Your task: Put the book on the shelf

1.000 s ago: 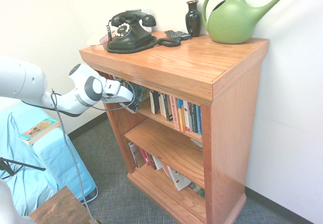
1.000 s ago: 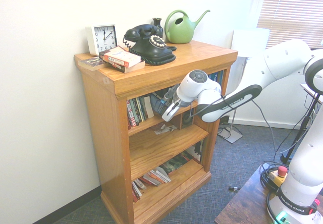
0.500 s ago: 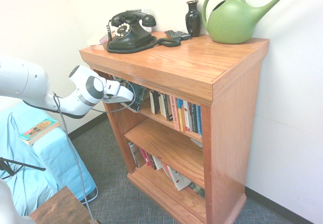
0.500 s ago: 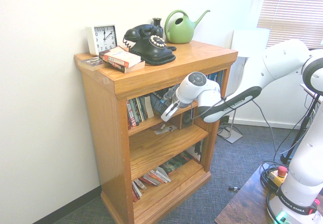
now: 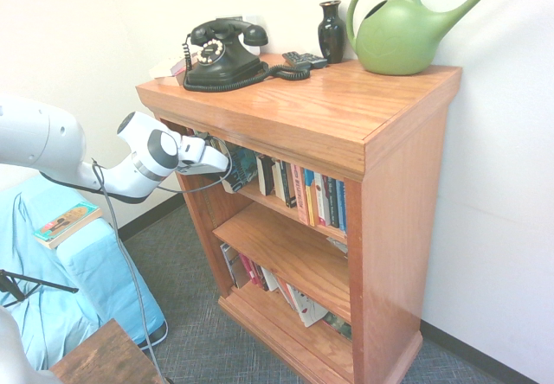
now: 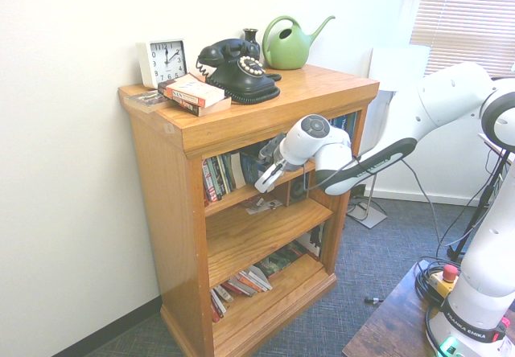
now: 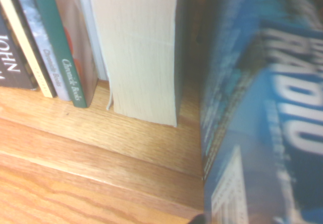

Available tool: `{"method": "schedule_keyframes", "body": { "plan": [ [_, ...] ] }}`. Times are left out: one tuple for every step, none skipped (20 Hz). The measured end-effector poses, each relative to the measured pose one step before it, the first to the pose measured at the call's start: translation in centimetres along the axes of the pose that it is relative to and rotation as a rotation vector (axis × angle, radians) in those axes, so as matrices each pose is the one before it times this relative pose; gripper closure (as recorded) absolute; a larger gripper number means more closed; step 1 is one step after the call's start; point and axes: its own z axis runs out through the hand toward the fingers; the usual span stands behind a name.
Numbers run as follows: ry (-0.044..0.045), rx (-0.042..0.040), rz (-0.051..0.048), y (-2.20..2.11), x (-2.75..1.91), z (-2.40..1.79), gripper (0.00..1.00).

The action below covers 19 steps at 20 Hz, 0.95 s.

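1. White and jointed, reaches with the arm [image 6: 426, 116] toward the open front of the shelf [image 5: 400, 228], bent sharply near the wrist.
2. Angles the gripper [image 5: 216, 161] at the shelf's top tier, below the overhanging board.
3. Cannot tell whether the gripper is wide, narrow or holding.
4. Shows the book [image 7: 262, 123] at the shelf's top tier, close by the gripper, blue cover partly visible.
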Motion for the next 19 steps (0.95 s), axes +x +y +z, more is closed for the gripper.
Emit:
{"method": "schedule_keyframes", "body": {
  "plan": [
    [-0.00006,0.00009,-0.00005,-0.005,-0.006,-0.003,0.0],
    [-0.00005,0.00011,0.00026,-0.006,-0.004,-0.003,0.0],
    [-0.00015,0.00018,0.00077,-0.001,0.001,-0.014,0.0],
    [-0.00051,0.00051,0.00162,0.001,-0.011,-0.042,0.0],
    [-0.00041,0.00048,0.00088,0.008,-0.014,-0.078,0.0],
    [0.00014,0.00002,-0.00186,0.045,-0.025,-0.101,0.0],
    [-0.00074,-0.00067,-0.00323,0.09,-0.052,-0.122,0.0],
    [-0.00297,-0.00108,-0.00228,0.157,-0.061,-0.199,0.0],
    [-0.00085,-0.00164,-0.00637,0.26,-0.134,-0.414,0.0],
    [-0.00052,-0.00221,-0.00703,0.385,-0.216,-0.63,0.0],
    [0.0044,-0.0039,-0.00732,0.5,-0.349,-0.855,0.0],
    [0.00596,-0.00576,-0.00567,0.572,-0.464,-0.937,0.0],
    [0.00288,-0.00589,-0.00512,0.613,-0.563,-0.935,0.0],
    [0.00092,-0.00425,-0.0032,0.633,-0.683,-0.891,0.0],
    [-0.00209,-0.00437,-0.00324,0.637,-0.786,-0.78,0.0],
    [-0.00388,-0.00835,-0.00095,0.722,-0.821,-0.591,0.0],
    [-0.00605,-0.01161,-0.00043,0.804,-0.788,-0.379,0.0],
    [-0.00801,-0.01601,0.00121,1.019,-0.815,-0.105,0.0],
    [-0.00665,-0.01503,0.00474,1.123,-0.632,0.109,0.0]
  ]
}}
